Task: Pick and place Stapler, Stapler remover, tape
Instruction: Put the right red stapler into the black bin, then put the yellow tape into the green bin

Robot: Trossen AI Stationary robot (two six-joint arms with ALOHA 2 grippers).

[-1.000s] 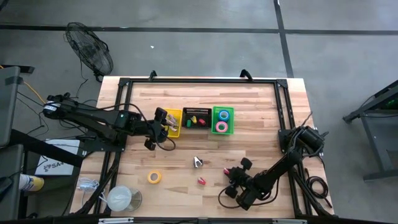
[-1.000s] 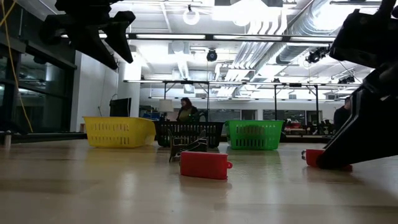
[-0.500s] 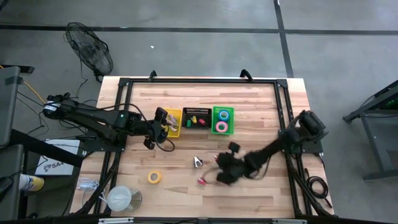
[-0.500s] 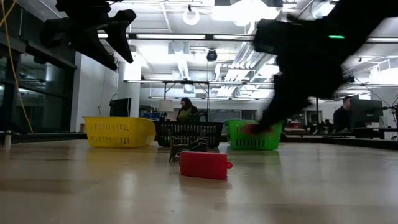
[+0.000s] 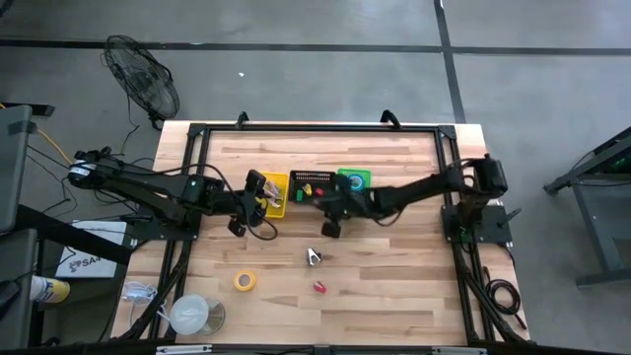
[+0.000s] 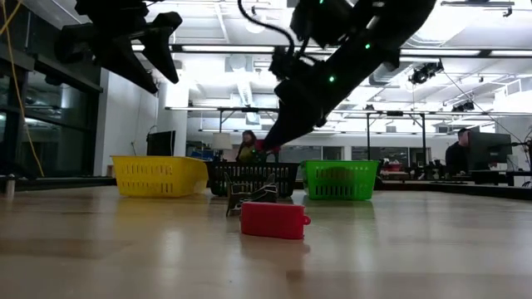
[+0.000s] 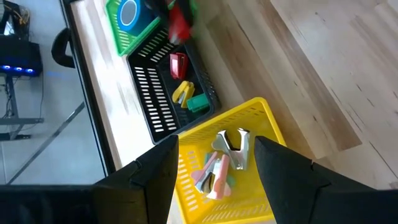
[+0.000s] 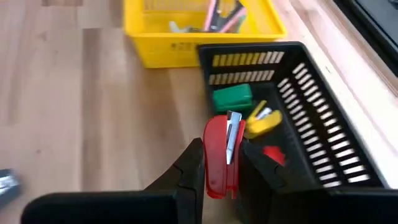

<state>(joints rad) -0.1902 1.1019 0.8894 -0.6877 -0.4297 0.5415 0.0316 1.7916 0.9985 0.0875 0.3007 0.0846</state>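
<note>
My right gripper (image 5: pixel 325 205) hangs by the near edge of the black bin (image 5: pixel 308 184), shut on a red stapler (image 8: pixel 220 155). Green, yellow and red staplers lie in that bin. My left gripper (image 7: pixel 216 163) hovers open above the yellow bin (image 5: pixel 275 193), which holds stapler removers (image 7: pixel 231 149). A second red stapler (image 5: pixel 319 287), a stapler remover (image 5: pixel 314 257) and a yellow tape roll (image 5: pixel 245 280) lie on the table. A blue tape roll (image 5: pixel 356 181) sits in the green bin (image 5: pixel 345 178). My right gripper pinches the red stapler by its two long sides (image 8: pixel 211 163) between its two fingers. The stapler lies along the fingers, its front end (image 8: pixel 225 121) sticking out past them. The fingers slant down from the table's right. The stapler is lifted clear of the table.
The three bins stand in a row at the table's middle, toward the far edge. A large clear container (image 5: pixel 189 314) sits at the near left corner. Bare wood lies on the near right. People show in the room behind the table.
My right gripper has swung from the table's near right toward the far left and risen, ending by the black bin. It has carried the red stapler along, lifted clear of the table where it lay before.
</note>
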